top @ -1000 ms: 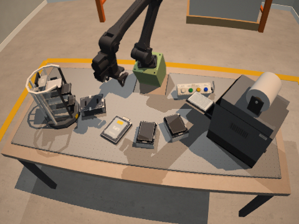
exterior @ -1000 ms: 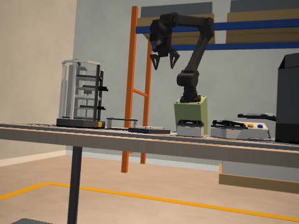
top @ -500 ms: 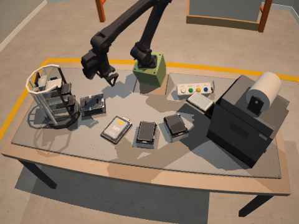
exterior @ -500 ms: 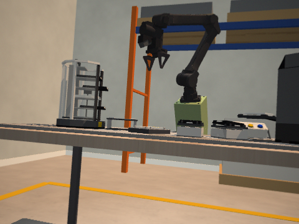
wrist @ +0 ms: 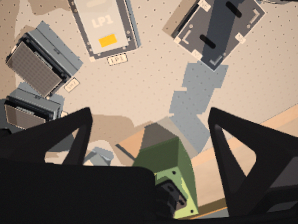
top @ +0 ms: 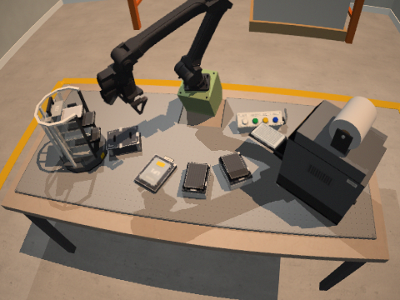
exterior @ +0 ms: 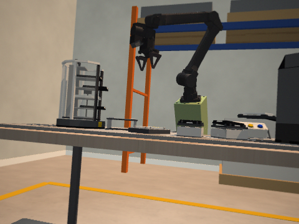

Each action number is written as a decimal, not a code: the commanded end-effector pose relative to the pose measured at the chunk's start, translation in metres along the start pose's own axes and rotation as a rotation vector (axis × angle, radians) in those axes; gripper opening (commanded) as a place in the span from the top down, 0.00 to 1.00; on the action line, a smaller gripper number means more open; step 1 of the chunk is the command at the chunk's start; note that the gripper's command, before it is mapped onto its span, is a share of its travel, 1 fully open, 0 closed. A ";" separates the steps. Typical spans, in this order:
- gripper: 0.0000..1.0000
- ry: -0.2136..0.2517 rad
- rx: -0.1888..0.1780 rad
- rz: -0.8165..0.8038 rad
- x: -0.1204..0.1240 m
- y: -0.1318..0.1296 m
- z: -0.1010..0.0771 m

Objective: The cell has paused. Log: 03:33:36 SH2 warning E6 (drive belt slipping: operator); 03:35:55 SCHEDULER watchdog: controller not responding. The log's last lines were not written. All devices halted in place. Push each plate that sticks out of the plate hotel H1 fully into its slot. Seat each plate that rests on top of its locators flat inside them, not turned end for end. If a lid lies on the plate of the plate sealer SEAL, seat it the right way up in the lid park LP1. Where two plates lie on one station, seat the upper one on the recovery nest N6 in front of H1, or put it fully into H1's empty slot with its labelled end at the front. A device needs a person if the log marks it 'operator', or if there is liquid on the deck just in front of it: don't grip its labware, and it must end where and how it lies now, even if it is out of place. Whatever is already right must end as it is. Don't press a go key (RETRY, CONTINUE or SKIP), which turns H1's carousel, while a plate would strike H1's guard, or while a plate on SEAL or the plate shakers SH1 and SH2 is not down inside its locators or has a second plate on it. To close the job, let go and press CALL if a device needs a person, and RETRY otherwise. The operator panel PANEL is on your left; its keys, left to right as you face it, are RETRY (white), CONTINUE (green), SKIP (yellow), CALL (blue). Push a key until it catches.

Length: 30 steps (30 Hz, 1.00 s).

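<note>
My gripper (top: 139, 104) is open and empty, high above the deck between the plate hotel H1 (top: 67, 129) and the green arm base (top: 200, 93); it also shows in the side view (exterior: 148, 62). Two dark plates (top: 92, 125) stick out of H1's front. The recovery nest N6 (top: 123, 140) in front of H1 looks empty. The lid park LP1 (top: 155, 172) shows a pale face with an orange mark. Two shakers hold dark plates: the left one (top: 196, 177) sits square, the right one (top: 235, 167) looks askew. A pale gridded plate or lid (top: 268, 135) lies on the sealer's tray.
The black sealer SEAL (top: 328, 165) with a white roll fills the right end. The key panel PANEL (top: 260, 119) stands behind the tray. In the wrist view LP1 (wrist: 103, 19), N6 (wrist: 220, 19) and the shakers (wrist: 40, 63) lie far below my fingers.
</note>
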<state>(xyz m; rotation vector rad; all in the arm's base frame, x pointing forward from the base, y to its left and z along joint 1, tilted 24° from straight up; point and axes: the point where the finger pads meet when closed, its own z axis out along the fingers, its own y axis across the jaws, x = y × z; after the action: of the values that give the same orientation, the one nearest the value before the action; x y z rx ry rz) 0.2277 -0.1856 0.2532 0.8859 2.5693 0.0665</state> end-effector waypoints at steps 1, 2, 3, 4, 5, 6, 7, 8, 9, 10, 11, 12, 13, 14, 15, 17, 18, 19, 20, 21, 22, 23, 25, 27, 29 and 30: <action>0.00 -0.050 0.006 -0.043 -0.028 -0.010 -0.014; 0.00 -0.050 0.006 -0.043 -0.028 -0.010 -0.014; 0.00 -0.050 0.006 -0.043 -0.028 -0.010 -0.014; 0.00 -0.007 -0.001 -0.032 -0.014 -0.014 0.001; 0.00 -0.037 0.004 -0.039 -0.027 -0.016 -0.011; 0.00 -0.044 0.006 -0.042 -0.032 -0.019 -0.014; 0.00 -0.043 0.006 -0.008 -0.032 -0.022 -0.014; 0.00 -0.043 0.005 0.047 -0.033 -0.026 -0.014; 0.00 -0.043 0.005 0.080 -0.033 -0.029 -0.013; 0.00 -0.032 0.003 0.117 -0.029 -0.033 -0.009; 0.00 -0.021 0.001 0.153 -0.026 -0.037 -0.005; 0.00 -0.030 0.003 0.183 -0.030 -0.040 -0.009; 0.00 -0.042 0.005 0.213 -0.035 -0.043 -0.013; 0.00 -0.042 0.004 0.246 -0.036 -0.047 -0.013; 0.00 -0.042 0.004 0.279 -0.037 -0.050 -0.013; 0.00 -0.043 0.005 0.281 -0.038 -0.057 -0.013; 0.00 -0.037 0.005 0.283 -0.036 -0.061 -0.011; 0.00 -0.037 0.005 0.283 -0.036 -0.061 -0.011; 0.00 -0.037 0.005 0.283 -0.036 -0.061 -0.011; 0.00 0.002 -0.002 0.288 -0.021 -0.064 0.004; 0.00 -0.022 0.003 0.266 -0.031 -0.067 -0.005; 0.00 -0.043 0.008 0.259 -0.041 -0.071 -0.013; 0.00 -0.044 0.009 0.258 -0.042 -0.078 -0.013; 0.00 -0.044 0.011 0.258 -0.043 -0.085 -0.013; 0.00 -0.038 0.010 0.260 -0.042 -0.092 -0.010; 0.00 -0.034 0.009 0.261 -0.041 -0.095 -0.008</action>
<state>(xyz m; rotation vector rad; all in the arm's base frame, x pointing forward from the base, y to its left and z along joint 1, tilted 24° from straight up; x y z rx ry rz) 0.1961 -0.2655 0.2480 1.2529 2.4189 0.1463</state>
